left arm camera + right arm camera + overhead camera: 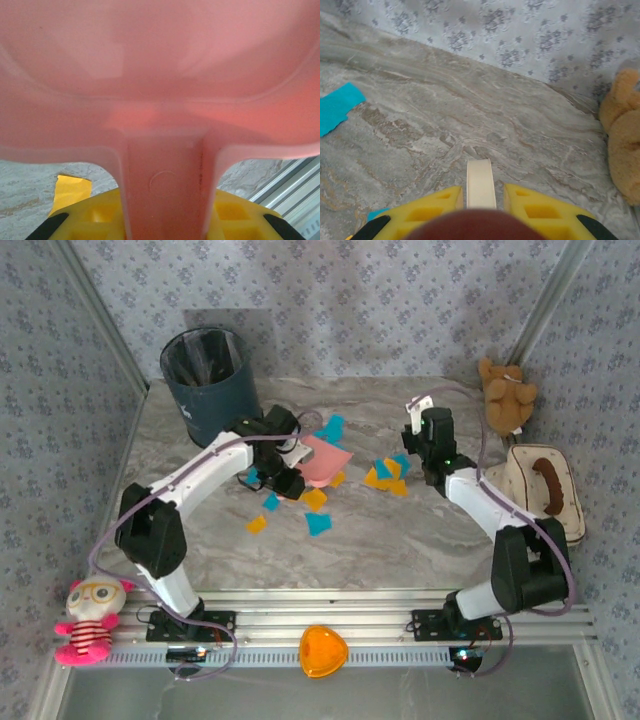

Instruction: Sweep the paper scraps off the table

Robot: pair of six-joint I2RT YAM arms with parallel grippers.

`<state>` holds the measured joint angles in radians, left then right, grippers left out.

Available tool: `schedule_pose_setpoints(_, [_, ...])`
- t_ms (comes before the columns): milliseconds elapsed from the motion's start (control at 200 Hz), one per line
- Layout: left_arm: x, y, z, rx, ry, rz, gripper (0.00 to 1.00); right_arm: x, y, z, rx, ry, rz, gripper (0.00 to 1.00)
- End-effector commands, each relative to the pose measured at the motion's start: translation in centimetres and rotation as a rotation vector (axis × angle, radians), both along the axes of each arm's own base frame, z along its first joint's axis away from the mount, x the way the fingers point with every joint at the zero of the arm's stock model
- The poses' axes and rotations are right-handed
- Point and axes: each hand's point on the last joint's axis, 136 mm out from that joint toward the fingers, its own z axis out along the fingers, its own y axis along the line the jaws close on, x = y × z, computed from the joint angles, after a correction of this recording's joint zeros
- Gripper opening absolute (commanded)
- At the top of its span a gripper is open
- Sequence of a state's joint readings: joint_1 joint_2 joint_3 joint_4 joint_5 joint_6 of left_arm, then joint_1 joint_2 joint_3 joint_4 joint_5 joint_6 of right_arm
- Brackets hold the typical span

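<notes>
Paper scraps (318, 523): a band running left-right across the table (400, 550) middle.
Left gripper (162, 220) grips pink dustpan (160, 60) by its handle; right gripper (482, 194) pinches a cream strip (480, 172), clear at its wrist.

Left gripper (289, 478), right gripper (481, 198) clamped (arms extended).

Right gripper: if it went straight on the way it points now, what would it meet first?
Probably the floral back wall; between it and the right gripper lies only table. The teddy bear sits aside.

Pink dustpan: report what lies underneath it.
Below the rear edge of the dustpan, an orange-yellow scrap shows on the table; whatever lies beneath the pan's middle is covered.
</notes>
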<state>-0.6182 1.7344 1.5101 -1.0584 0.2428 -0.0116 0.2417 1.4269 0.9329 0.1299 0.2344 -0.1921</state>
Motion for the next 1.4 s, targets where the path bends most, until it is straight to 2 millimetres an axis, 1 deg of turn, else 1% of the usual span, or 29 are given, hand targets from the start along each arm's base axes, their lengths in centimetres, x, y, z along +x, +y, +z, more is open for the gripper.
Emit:
schedule_pose_setpoints(0, [-0.9,0.2,-0.3,0.073,0.015,-0.081,0.0,-0.8,-1.4,0.1,0.04,-0.005,-0.082,0.0])
schedule_pose_setpoints(150, [-1.5,-0.7,-1.5,0.146,0.034,-0.158,0.0,-1.3,-1.4,-1.0,0.089,0.04,-0.075,0.0])
schedule_pose_setpoints(375, [-2.2,-2.5,-3.1,0.223,0.053,-0.278,0.0,-1.5,-1.6,-1.2,0.093,0.048,-0.077,0.0])
schedule_pose_setpoints(570, [-2.5,-3.6,-4.5,0.295,0.068,-0.343,0.0,-1.6,-1.5,-1.5,0.093,0.055,-0.072,0.0])
schedule_pose_setpoints(730, [-2.5,-4.4,-5.6,0.322,0.082,-0.377,0.0,-1.7,-1.0,-2.0,0.11,0.071,-0.052,0.0])
schedule_pose_setpoints(894, [-2.2,-4.9,-6.5,0.343,0.103,-0.391,0.0,-1.9,-0.4,-2.9,0.118,0.101,-0.033,0.0])
schedule_pose_setpoints(1054, [-2.1,-5.0,-7.3,0.359,0.121,-0.398,0.0,-2.0,0.1,-3.3,0.118,0.117,-0.011,0.0])
schedule_pose_setpoints(1394, [-2.0,-5.3,-8.1,0.37,0.161,-0.406,0.0,-2.1,1.2,-4.2,0.103,0.147,0.025,0.0])
